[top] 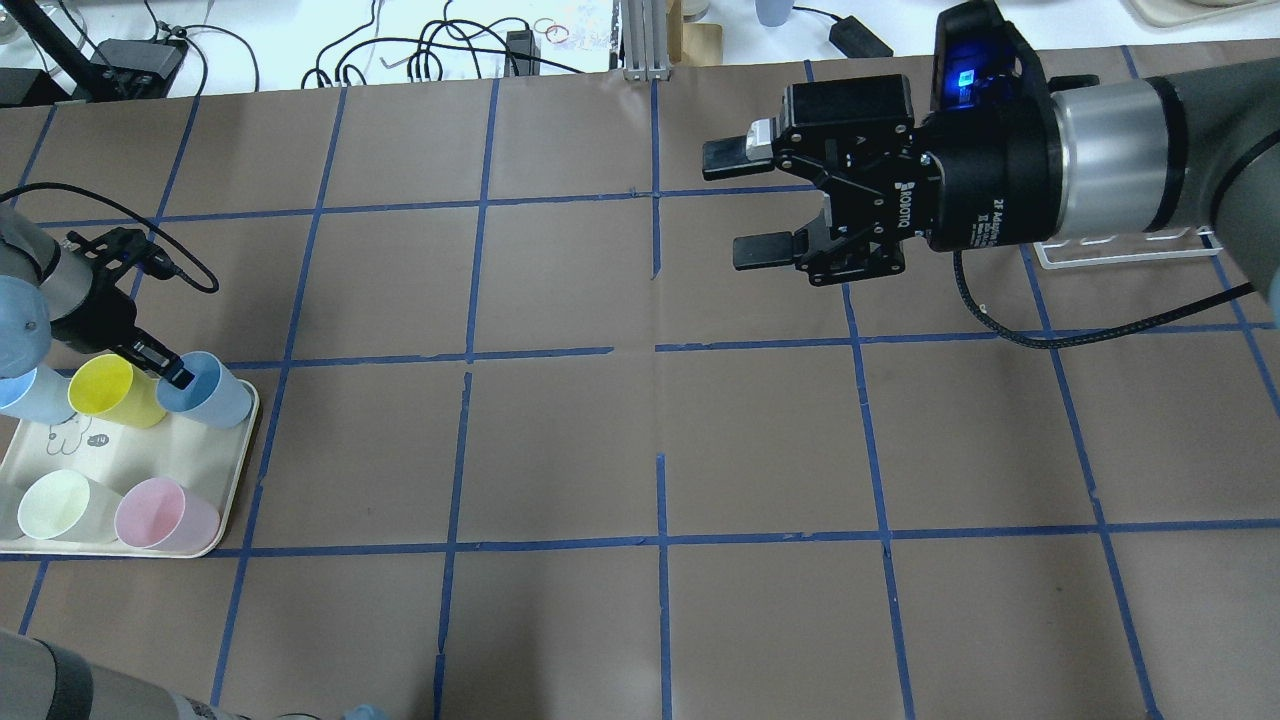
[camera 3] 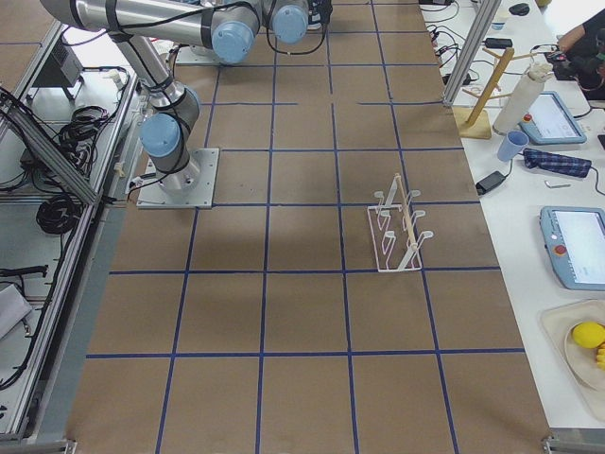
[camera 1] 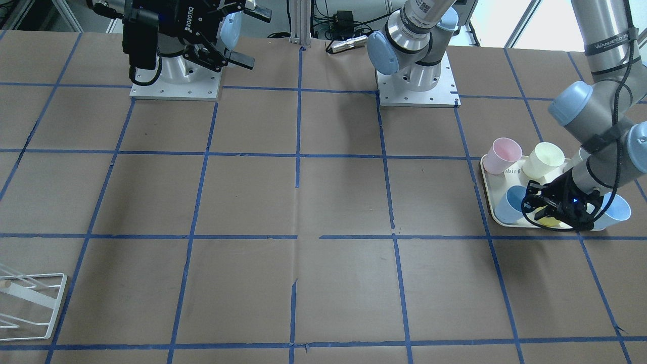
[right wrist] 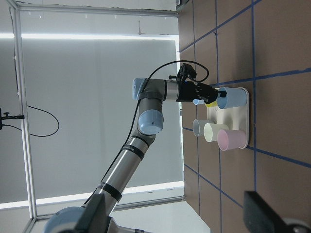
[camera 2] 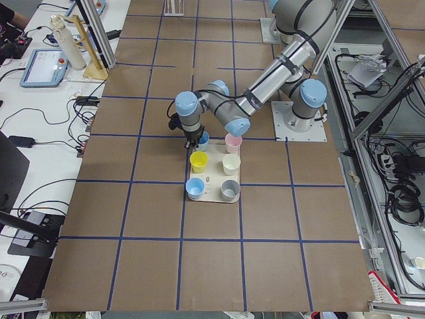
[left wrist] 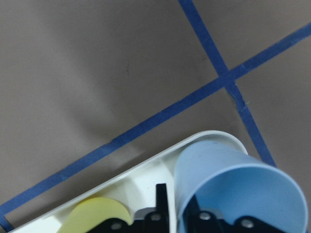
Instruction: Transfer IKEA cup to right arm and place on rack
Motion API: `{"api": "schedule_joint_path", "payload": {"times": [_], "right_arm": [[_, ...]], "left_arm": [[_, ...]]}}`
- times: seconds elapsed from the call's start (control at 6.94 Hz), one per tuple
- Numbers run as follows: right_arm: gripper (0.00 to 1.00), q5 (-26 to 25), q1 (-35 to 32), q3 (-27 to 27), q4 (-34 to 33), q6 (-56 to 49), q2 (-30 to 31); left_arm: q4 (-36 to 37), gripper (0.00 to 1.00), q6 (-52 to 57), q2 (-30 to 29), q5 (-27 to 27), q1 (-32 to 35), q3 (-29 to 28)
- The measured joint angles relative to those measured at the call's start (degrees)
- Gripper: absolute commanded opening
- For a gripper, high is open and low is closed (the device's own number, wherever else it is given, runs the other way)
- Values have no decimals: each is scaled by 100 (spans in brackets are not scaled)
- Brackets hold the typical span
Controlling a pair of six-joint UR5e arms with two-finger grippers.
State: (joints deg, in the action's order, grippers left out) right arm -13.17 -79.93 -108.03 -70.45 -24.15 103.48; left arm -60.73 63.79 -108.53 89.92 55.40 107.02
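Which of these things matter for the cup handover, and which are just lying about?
Job: blue cup straddled by the left claw, right claw, rack.
Lying about: yellow cup, pink cup, cream cup, grey cup, second blue cup, tray.
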Motion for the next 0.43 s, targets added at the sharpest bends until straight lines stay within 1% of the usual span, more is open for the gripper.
{"api": "schedule_joint_path", "payload": {"times": [0.29,0.43], "right_arm": [[100,493,4,-107,617,-201,-7],[100,685,0,-133,862,-304,-9]], "left_arm": [[-301,0,-16,128,-57,5,-109],[-637,0,-113,269,-210,13,-277]]}}
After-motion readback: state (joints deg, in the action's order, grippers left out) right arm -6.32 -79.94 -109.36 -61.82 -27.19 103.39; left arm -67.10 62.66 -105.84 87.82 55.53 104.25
